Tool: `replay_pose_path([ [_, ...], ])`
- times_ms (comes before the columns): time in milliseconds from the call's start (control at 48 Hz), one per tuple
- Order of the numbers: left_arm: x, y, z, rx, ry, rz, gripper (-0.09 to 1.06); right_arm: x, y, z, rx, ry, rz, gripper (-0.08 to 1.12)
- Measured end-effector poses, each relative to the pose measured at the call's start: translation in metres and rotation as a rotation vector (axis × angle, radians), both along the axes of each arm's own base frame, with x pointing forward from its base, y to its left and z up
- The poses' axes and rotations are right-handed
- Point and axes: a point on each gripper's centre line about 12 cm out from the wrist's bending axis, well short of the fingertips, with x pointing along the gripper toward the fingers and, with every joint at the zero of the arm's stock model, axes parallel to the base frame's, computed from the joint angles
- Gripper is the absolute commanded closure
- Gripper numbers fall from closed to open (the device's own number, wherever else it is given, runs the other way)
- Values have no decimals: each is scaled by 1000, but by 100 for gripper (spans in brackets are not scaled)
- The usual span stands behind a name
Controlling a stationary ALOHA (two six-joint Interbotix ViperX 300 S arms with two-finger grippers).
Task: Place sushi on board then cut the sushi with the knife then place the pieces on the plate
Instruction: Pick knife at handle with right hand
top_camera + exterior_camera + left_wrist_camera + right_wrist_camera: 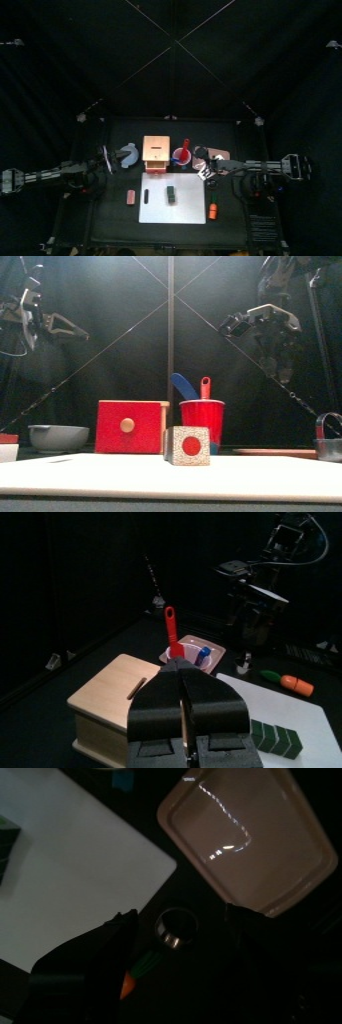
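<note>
The dark green sushi roll (171,195) lies on the white cutting board (191,214); the front view shows its red-centred end (189,445). Behind the board, a red cup (202,418) holds a blue knife (181,385) and a red knife (171,627). The pink plate (247,833) lies at the back right. My left gripper (191,727) is shut and empty, high above the bowl left of the wooden box (114,692). My right gripper (181,958) is open and empty, raised over the table between plate and board, above the metal cutter (174,928).
A blue-grey bowl (58,437) stands left of the box (131,426). An orange carrot toy (211,210) lies at the board's right edge. A small pink toy (131,196) lies left of the board.
</note>
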Motion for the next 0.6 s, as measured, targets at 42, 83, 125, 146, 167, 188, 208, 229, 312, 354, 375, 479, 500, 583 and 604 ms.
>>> replay_pose_path([
  [42, 0, 1, 2, -11, -9, 5, 86, -1, -9, 2, -19, -22, 30, 6],
  [83, 0, 1, 3, -16, -14, 8, 86, -2, -18, 3, -31, -39, 60, 6],
  [125, 0, 2, 4, -23, -20, 11, 86, -3, -25, 3, -22, -50, 86, 6],
  [146, 0, 2, 4, -27, -21, 13, 86, -2, -27, 3, -13, -52, 91, 6],
  [167, 0, 2, 4, -30, -22, 14, 86, -2, -29, 2, -3, -51, 100, 6],
  [188, 0, 2, 4, -35, -26, 16, 86, -1, -32, 2, 9, -54, 115, 6],
  [208, 0, 2, 4, -38, -27, 17, 86, 1, -34, 1, 22, -55, 129, 6],
  [229, 0, 3, 4, -43, -28, 19, 86, 2, -36, 0, 34, -54, 139, 6],
  [312, 0, 4, 4, -62, -35, 27, 86, 8, -47, -1, 57, -60, 177, 6],
  [354, 0, 4, 5, -67, -39, 29, 86, 11, -53, 1, 56, -62, 195, 6],
  [375, -1, 4, 4, -71, -39, 31, 86, 13, -57, 1, 52, -61, 202, 6],
  [479, -1, 4, 4, -74, -40, 33, 86, 19, -74, 7, 36, -52, 227, 6],
  [500, -1, 4, 4, -74, -40, 33, 86, 20, -78, 9, 35, -48, 231, 6],
  [583, -1, 4, 4, -74, -40, 32, 86, 26, -91, 12, 46, -24, 258, 6],
  [604, -1, 5, 4, -75, -40, 34, 86, 27, -94, 12, 55, -18, 262, 6],
])
